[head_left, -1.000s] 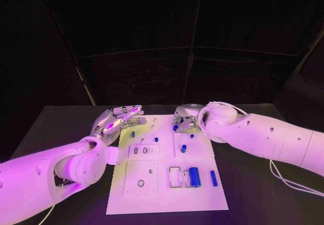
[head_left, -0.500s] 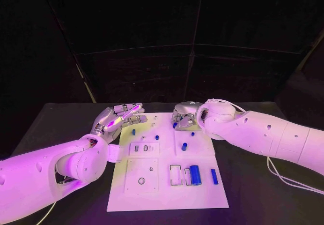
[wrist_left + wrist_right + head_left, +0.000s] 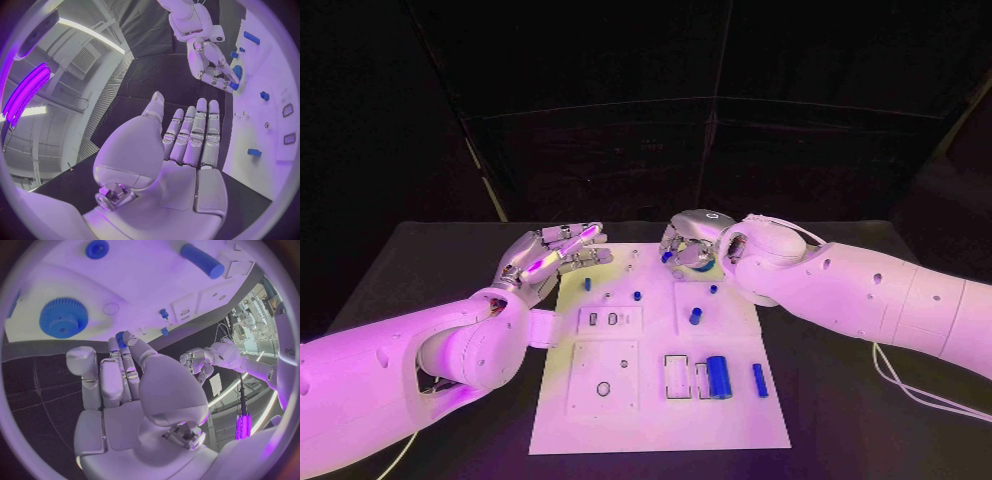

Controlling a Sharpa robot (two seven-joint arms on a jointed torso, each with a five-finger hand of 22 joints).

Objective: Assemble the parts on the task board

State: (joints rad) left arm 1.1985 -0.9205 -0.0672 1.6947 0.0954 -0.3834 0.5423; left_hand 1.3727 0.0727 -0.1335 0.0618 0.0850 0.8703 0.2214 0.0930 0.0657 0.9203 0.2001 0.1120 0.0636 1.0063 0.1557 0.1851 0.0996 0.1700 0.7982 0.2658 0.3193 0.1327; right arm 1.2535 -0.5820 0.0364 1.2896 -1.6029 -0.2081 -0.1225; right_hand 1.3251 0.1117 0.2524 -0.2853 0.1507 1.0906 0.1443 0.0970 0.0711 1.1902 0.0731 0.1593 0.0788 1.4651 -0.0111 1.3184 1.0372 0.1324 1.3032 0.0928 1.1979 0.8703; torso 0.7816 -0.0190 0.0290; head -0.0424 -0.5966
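Right robot hand [image 3: 687,247]: above far edge of task board [image 3: 733,420], fingertips pinching small blue part [image 3: 121,336], seemingly lifted clear for seating.
Left robot hand [image 3: 548,255]: beside board's far left corner, fingers straight and apart, nothing held; likely standing by.
Blue gear [image 3: 63,317]: on board, near right robot hand.
Black surface [image 3: 430,270]: beneath board. Room dark beyond.

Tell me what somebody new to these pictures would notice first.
First, the white rectangular task board in the middle of the black table, dotted with small blue parts, the biggest a blue cylinder near its near right corner. Next, the silver right hand over the board's far end, pinching a small blue part in its fingertips near a blue toothed gear. The silver left hand hovers open beside the board's far left corner.
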